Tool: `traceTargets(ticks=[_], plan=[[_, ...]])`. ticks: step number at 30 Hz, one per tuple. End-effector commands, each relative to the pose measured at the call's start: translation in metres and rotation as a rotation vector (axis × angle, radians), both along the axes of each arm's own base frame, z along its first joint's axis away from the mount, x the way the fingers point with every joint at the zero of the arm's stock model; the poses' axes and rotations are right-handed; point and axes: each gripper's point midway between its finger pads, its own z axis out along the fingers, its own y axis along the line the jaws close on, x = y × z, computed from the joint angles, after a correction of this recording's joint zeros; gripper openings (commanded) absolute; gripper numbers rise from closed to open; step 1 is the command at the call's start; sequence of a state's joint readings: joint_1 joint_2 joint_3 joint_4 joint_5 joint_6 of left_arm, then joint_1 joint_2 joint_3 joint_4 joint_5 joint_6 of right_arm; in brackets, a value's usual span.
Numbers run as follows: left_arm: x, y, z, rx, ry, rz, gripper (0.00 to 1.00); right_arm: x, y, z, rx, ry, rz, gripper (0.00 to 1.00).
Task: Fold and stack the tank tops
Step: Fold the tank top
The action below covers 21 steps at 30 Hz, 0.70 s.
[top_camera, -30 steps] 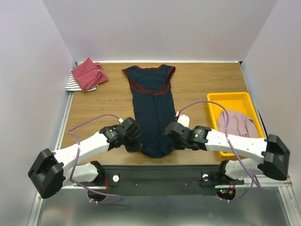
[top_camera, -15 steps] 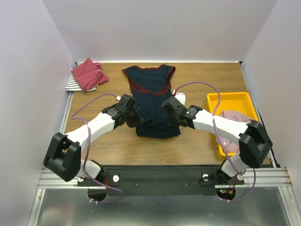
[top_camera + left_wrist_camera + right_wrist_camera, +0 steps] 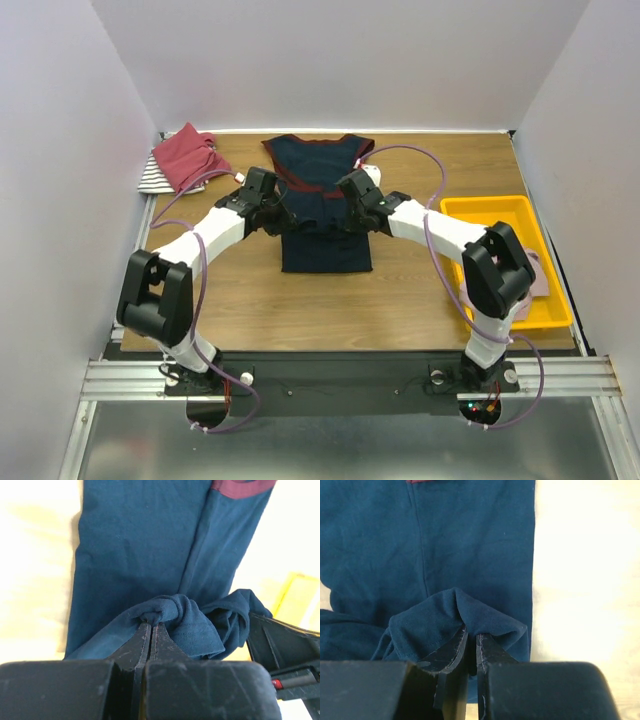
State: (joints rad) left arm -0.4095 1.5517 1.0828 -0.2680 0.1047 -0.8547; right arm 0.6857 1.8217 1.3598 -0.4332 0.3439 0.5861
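both arms have carried the hem farther, doubling the navy tank top [image 3: 326, 252] in the middle of the table [image 3: 232, 292]. left gripper [image 3: 280, 218] and right gripper [image 3: 347, 216] stretch inward, each pinched tight on bunched navy hem.

The wooden tabletop [image 3: 240, 290] is brown with a visible grain and is walled by pale panels on three sides. A navy tank top [image 3: 325, 250] lies along its middle, the maroon-trimmed neck toward the far edge and the near part doubled back over itself, leaving a straight fold nearest the arms. In the far left corner a crumpled red tank top [image 3: 185, 158] sits on a striped tank top [image 3: 150, 178] that reaches the tabletop's left edge. A yellow tray [image 3: 485, 203] rests flat at the right side, well apart from the navy tank top.
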Motion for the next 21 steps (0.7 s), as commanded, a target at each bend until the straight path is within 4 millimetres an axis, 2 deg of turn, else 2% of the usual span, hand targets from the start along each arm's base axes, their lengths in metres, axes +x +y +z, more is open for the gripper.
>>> traceTargets(ticks=[1, 4, 13, 17, 21], plan=[[0.028, 0.004, 0.012, 0.013, -0.06, 0.008, 0.0, 0.034, 0.013, 0.016, 0.049, -0.063, 0.018, 0.05], [0.039, 0.005, 0.001, 0.002, -0.039, 0.014, 0.0, 0.047, 0.015, 0.013, 0.062, -0.062, 0.014, 0.04], [0.056, 0.004, 0.01, -0.01, -0.058, 0.017, 0.0, 0.065, 0.019, 0.021, 0.086, -0.081, 0.014, 0.02], [0.059, 0.001, 0.001, -0.021, -0.042, 0.011, 0.0, 0.066, 0.023, 0.012, 0.087, -0.063, 0.021, 0.02], [0.054, 0.002, -0.016, -0.012, -0.014, 0.011, 0.0, 0.059, 0.021, -0.01, 0.074, -0.018, 0.023, 0.0]])
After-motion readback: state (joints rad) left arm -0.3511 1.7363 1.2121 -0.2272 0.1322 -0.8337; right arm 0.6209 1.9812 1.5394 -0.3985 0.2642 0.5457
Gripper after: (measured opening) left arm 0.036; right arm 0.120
